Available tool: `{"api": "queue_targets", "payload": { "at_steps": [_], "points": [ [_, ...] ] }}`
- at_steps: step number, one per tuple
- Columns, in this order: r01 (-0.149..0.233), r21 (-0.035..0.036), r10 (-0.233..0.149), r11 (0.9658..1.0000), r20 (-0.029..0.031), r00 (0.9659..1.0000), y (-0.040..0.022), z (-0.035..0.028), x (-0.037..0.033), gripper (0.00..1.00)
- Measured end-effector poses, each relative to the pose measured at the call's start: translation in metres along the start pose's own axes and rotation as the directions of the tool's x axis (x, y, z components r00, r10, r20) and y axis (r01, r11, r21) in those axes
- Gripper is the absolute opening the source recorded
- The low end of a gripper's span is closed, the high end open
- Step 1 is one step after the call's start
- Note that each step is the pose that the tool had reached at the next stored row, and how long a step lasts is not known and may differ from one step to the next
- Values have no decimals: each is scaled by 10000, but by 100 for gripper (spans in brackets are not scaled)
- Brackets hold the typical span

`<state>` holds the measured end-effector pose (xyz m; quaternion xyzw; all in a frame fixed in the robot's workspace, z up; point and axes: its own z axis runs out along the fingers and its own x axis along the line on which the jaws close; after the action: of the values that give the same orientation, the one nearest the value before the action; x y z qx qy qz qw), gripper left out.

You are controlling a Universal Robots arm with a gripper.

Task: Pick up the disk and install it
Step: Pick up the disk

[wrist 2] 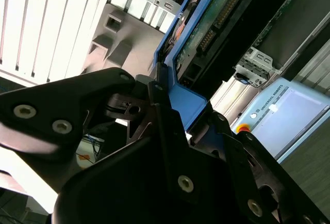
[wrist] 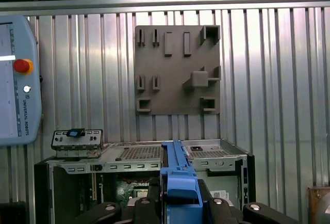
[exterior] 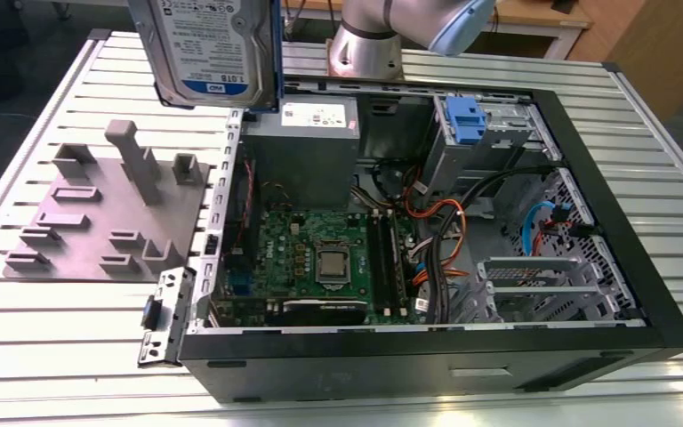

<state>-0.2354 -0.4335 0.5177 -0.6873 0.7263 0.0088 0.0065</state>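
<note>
Gripper is clamped on the blue rail of the disk, so it's in hand, hanging on edge with its long axis roughly upright. It sits high over the open case edge by the grey fixture plate. The drive cage lies well apart, toward the exterior view's right.

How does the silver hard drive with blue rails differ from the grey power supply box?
The silver hard drive with blue rails hangs upright in the air; the grey power supply box sits inside the black computer case. The drive is thin, the box bulkier. Both carry labels.
</note>
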Motion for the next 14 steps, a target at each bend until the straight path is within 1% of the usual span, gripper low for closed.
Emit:
{"api": "queue_targets", "payload": {
  "at_steps": [14],
  "points": [
    [1, -1, -1, 10000, 0, 10000, -47, 0, -3, 36]
  ]
}}
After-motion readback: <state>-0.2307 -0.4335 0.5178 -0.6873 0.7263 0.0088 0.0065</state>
